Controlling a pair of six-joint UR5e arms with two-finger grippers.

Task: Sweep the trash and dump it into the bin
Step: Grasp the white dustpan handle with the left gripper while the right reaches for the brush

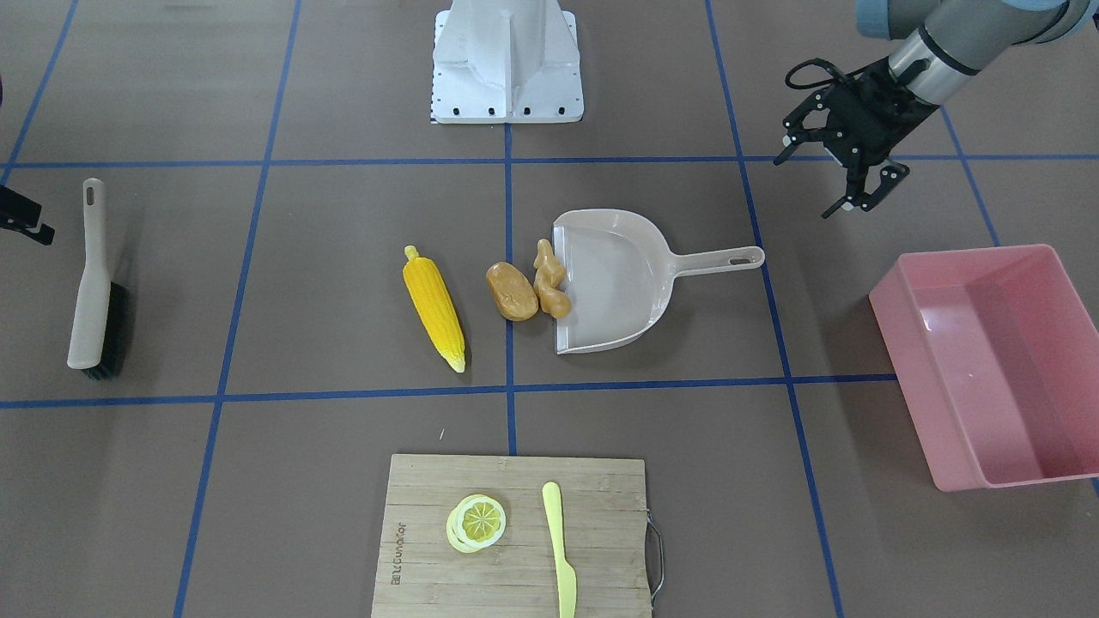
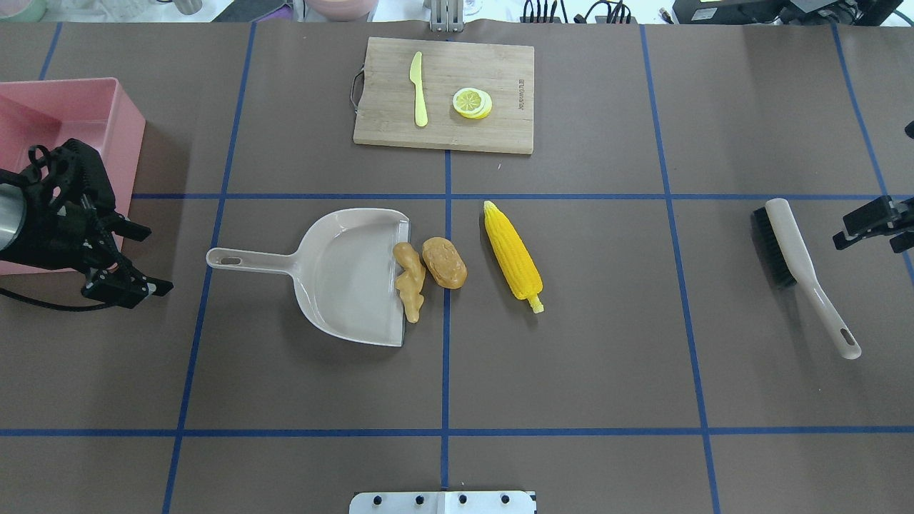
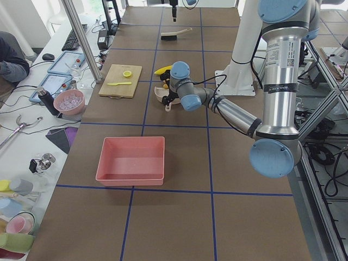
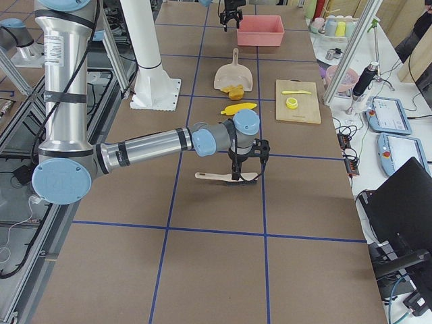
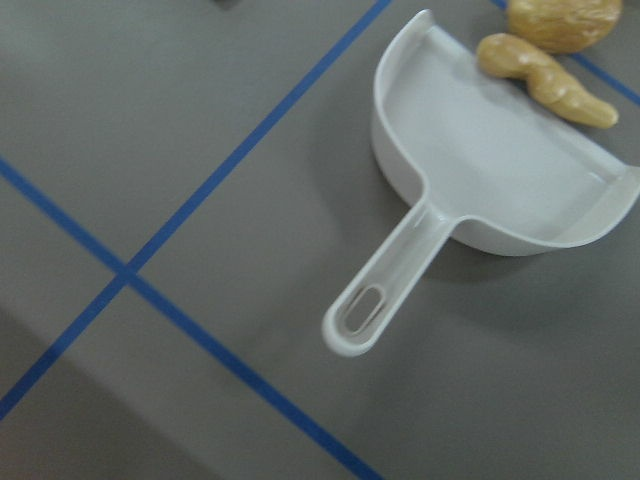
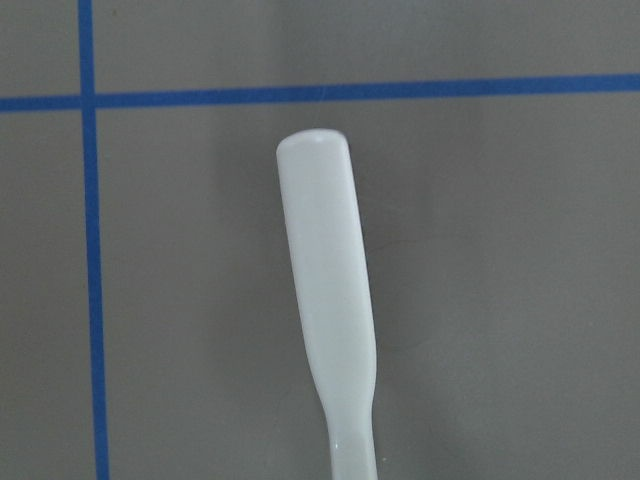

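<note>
**Q:** Where is the trash shown?

**A:** The corn cob (image 2: 512, 251) is seen lying alone on the table, apart from the dustpan (image 2: 343, 285); the potato (image 2: 444, 262) is shown touching the ginger root (image 2: 410, 280), which is laid along the dustpan's open edge; the bin (image 1: 987, 360) is placed well to the robot's left, cropped by the frame and, from overhead, partly covered by the left arm.

**Q:** How are the grippers shown?

**A:** The left gripper (image 2: 153, 260) is held near the dustpan's handle end, fingers spread, nothing between them; the right gripper (image 2: 871, 225) is cropped beside the brush (image 2: 800, 264); its fingers are spread too.
</note>
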